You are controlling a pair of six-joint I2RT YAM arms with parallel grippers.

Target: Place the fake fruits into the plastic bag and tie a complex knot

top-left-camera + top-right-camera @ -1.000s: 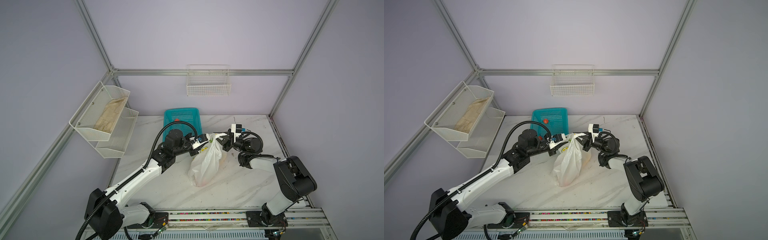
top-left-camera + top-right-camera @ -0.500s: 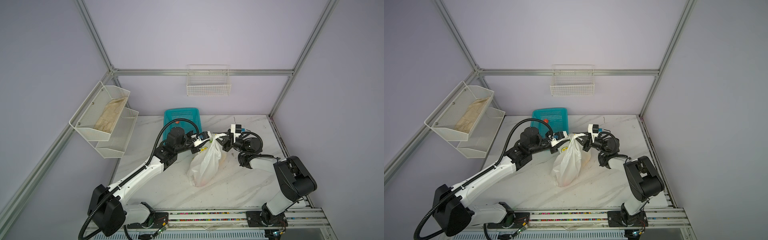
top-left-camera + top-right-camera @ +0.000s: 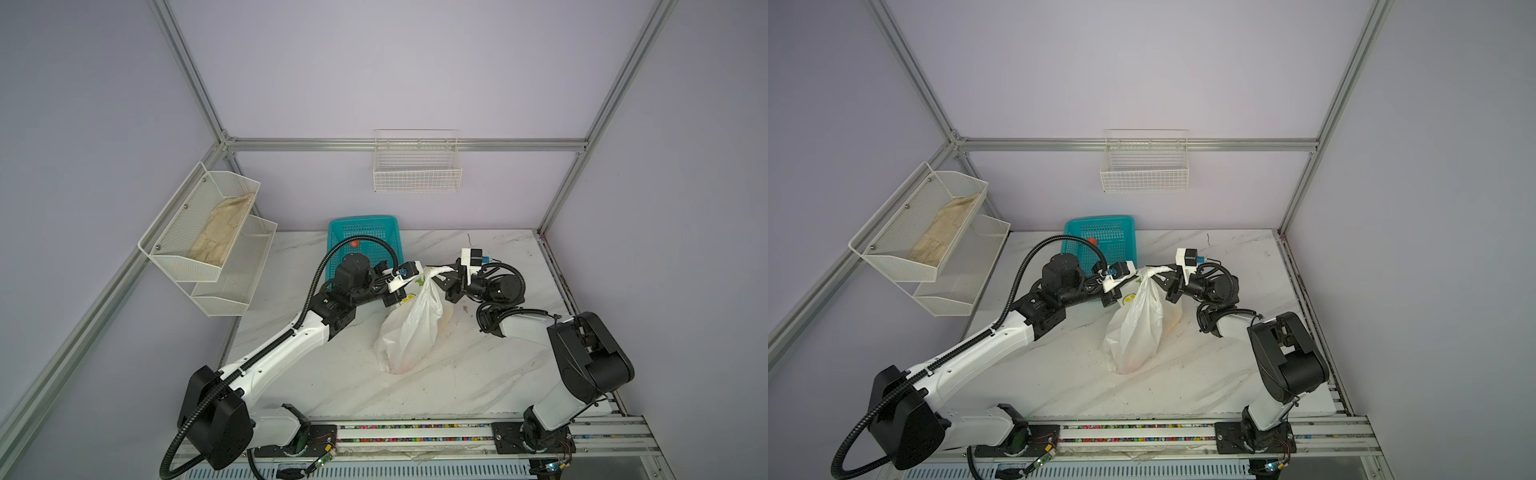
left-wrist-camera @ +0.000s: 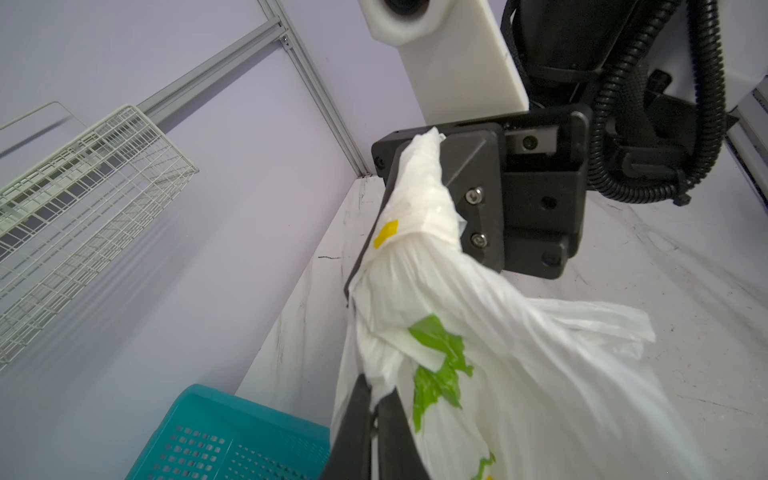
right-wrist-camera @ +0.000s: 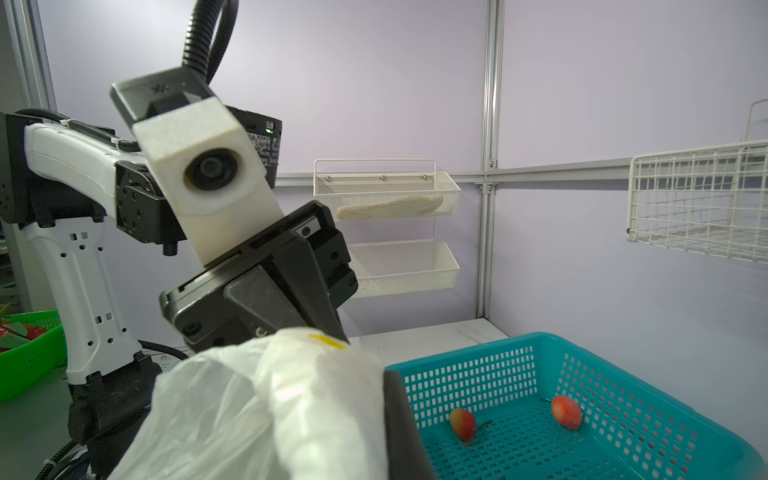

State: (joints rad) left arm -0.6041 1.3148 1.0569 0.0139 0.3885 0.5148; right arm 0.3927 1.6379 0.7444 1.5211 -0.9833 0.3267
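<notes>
The plastic bag (image 3: 411, 328) (image 3: 1138, 328) hangs between both grippers with its bottom on the marble table. Its handles are twisted into a white rope, the knot (image 3: 434, 271) (image 4: 399, 257), at the top. My left gripper (image 3: 400, 297) (image 3: 1115, 298) (image 4: 376, 386) is shut on a fold of the bag just under the twist. My right gripper (image 3: 442, 281) (image 3: 1165, 282) (image 5: 332, 449) is shut on the twisted handle end. Faint pink and orange fake fruits (image 3: 444, 322) show through the film. Two strawberries (image 5: 462, 423) (image 5: 566, 411) lie in the teal basket.
The teal mesh basket (image 3: 363, 237) (image 5: 623, 374) stands at the back of the table, behind the left gripper. A white wire basket (image 3: 417, 172) hangs on the back wall. A two-tier mesh shelf (image 3: 232, 266) with a beige cloth (image 3: 222, 230) is on the left wall.
My left gripper has closed on the bag below the twist, and its arm has shifted slightly toward the back. The right gripper keeps its hold in the same place.
</notes>
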